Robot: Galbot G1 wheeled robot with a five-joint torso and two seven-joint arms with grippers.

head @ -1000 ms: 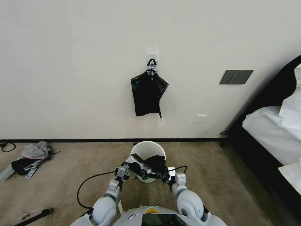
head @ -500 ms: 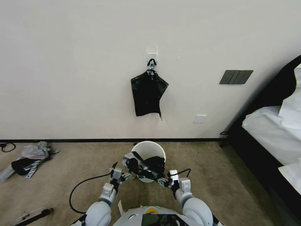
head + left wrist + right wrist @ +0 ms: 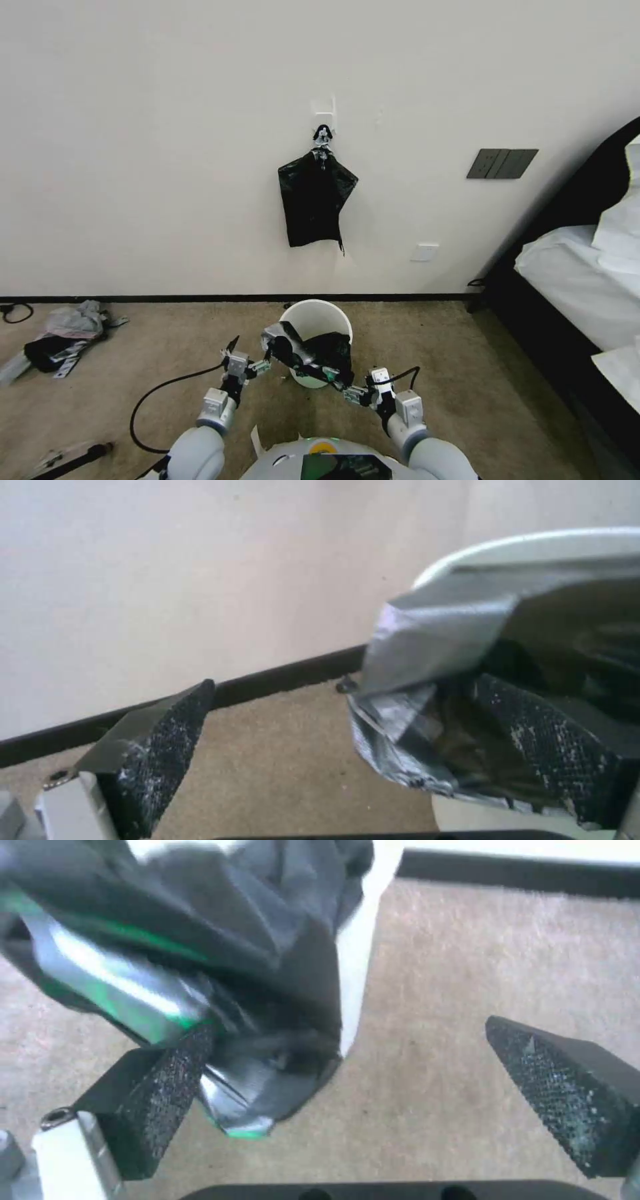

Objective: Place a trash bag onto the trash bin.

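The cream-white trash bin stands on the carpet by the wall. The glossy black trash bag hangs crumpled over the bin's near rim, partly inside and partly down the front. My left gripper hovers open just left of the bag. In the left wrist view its fingers stand wide apart, with the bag's edge against the far one below the bin's rim. My right gripper is open at the bag's lower right. In the right wrist view the bag hangs by one finger, beside the bin's wall.
A flat bundle of black bags hangs from a wall hook above the bin. A bed fills the right side. Clutter lies on the floor at the left, and a black cable loops beside my left arm.
Both grippers have let go of the bag and drawn back from the bin, the left outward to the left, the right toward me. The bag stays draped on the near rim.
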